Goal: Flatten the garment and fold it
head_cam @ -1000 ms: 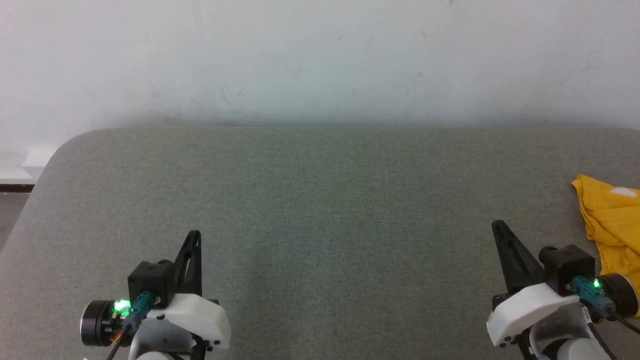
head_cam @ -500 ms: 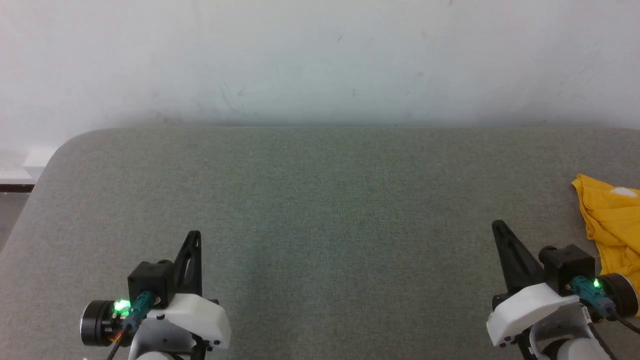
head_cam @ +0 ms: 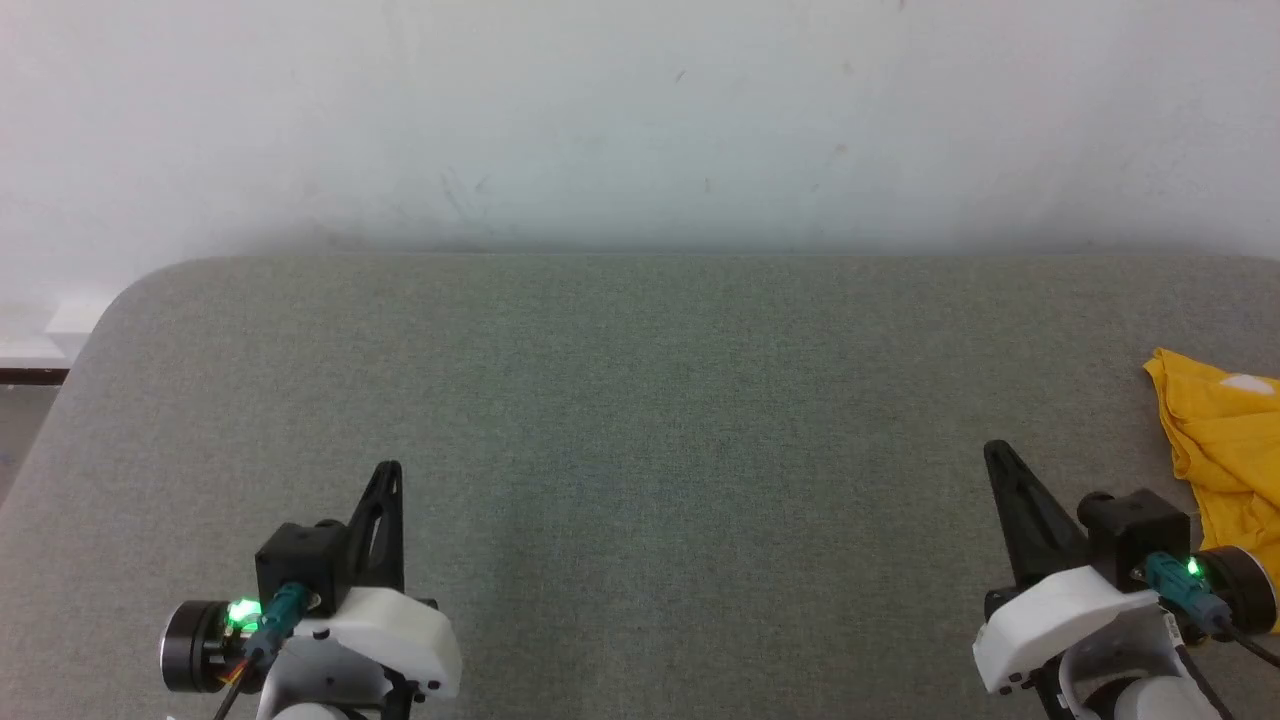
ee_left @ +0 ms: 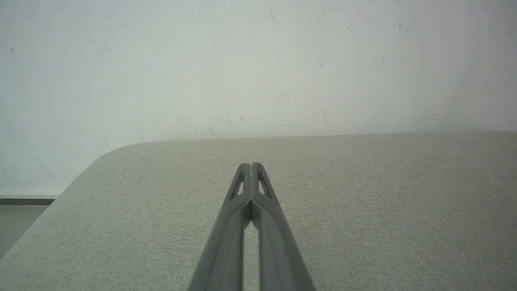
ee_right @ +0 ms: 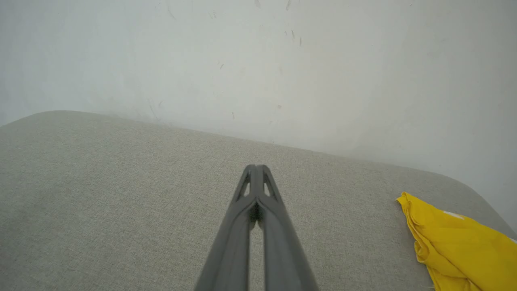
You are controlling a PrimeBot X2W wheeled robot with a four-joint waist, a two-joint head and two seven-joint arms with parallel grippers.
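Garment (head_cam: 1225, 450) lies crumpled on the table (head_cam: 640, 400), near the right gripper (head_cam: 992, 450), untouched; left gripper (head_cam: 390, 468) well apart; both finger pairs pressed together

Garment (head_cam: 1225, 440) on table (head_cam: 640, 400), far right, near right gripper (head_cam: 994, 452); left gripper (head_cam: 390, 470) well apart; wall (head_cam: 640, 120) behind

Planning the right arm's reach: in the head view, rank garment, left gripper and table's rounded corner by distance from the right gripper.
From the right gripper:
1. garment, just to its right
2. left gripper, lower left
3. table's rounded corner, far upper left
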